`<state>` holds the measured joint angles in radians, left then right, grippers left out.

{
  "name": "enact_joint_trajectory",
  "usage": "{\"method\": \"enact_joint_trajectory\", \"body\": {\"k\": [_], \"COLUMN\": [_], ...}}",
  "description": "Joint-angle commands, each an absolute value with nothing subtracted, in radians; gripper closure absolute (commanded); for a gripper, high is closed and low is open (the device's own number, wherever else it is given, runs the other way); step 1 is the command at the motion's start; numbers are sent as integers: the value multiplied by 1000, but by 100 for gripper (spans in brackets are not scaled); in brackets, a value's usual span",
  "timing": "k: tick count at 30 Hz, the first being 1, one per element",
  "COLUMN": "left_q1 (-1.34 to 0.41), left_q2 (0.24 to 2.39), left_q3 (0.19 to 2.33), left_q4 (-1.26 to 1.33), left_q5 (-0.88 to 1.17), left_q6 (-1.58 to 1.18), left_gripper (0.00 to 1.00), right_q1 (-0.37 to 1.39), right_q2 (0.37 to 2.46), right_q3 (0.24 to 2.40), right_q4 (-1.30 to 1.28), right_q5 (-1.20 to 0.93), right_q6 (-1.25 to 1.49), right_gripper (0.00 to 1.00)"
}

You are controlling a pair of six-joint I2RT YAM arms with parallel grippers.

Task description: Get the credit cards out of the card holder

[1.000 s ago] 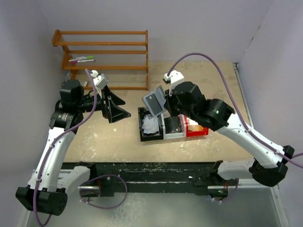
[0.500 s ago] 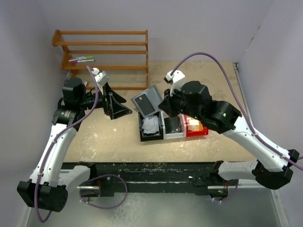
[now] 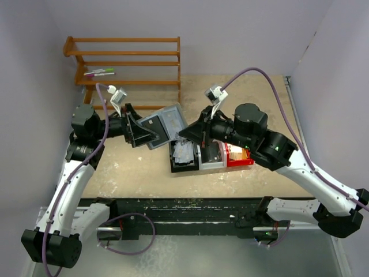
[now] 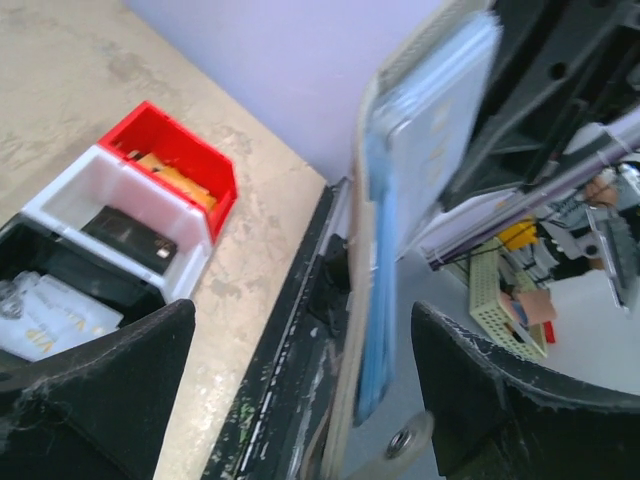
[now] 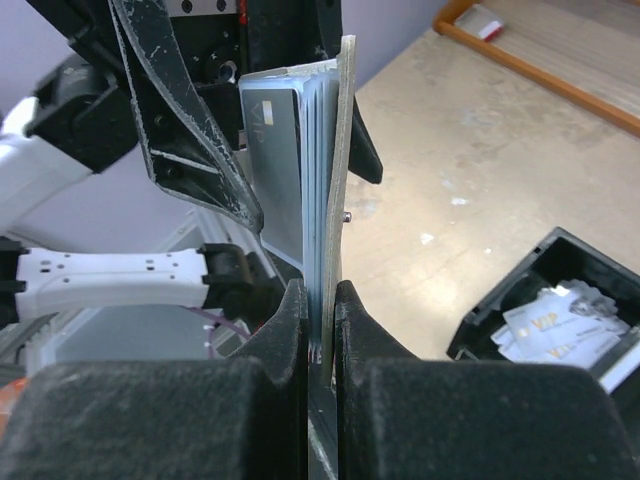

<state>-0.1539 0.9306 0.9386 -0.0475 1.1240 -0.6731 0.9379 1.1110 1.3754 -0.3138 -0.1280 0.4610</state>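
Observation:
The blue-grey card holder (image 3: 165,122) hangs in the air left of the bins, my right gripper (image 3: 185,131) shut on its edge. In the right wrist view the fingers (image 5: 290,320) pinch the holder (image 5: 335,150) edge-on, and a dark grey card face (image 5: 275,170) shows on its left side. My left gripper (image 3: 151,130) is open and straddles the holder's other end. From the left wrist the holder (image 4: 400,220) stands between the spread fingers (image 4: 100,380), touching neither. A tan-gold card (image 4: 172,172) lies in the red bin, a black card (image 4: 130,232) in the white bin, pale cards (image 4: 50,315) in the black bin.
The black bin (image 3: 173,163), the white bin (image 3: 211,164) and the red bin (image 3: 239,162) stand in a row at mid-table, under the right arm. A wooden rack (image 3: 130,63) with markers (image 3: 99,73) is at the back left. A black rail (image 3: 190,208) runs along the near edge.
My right gripper has carried the card holder to the left, away from over the bins, and turned it. The left gripper stayed about where it was, and the holder now sits between its open fingers.

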Motion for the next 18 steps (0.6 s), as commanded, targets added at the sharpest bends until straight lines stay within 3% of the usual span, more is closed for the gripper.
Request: {"method": "enact_joint_trajectory", "body": {"k": [1,10,18], "left_q1": [-158,-158,-157], "left_q2": [895,870,852], "left_q3": [884,846,835], "left_q4": [293,475,508], "left_q5": [1242,1320,1323], "left_q6": [-946,-1081,-1109], "left_gripper": [13,52,53], "right_q1": [937,880,791], "right_q2": [1073,1031,973], "right_q3": [1348,1235,1128], "right_q4": [-133,11,130], "right_q5": [-199,-295,-389], "right_q6": [532,633,730], "right_gripper": [100,100,100]}}
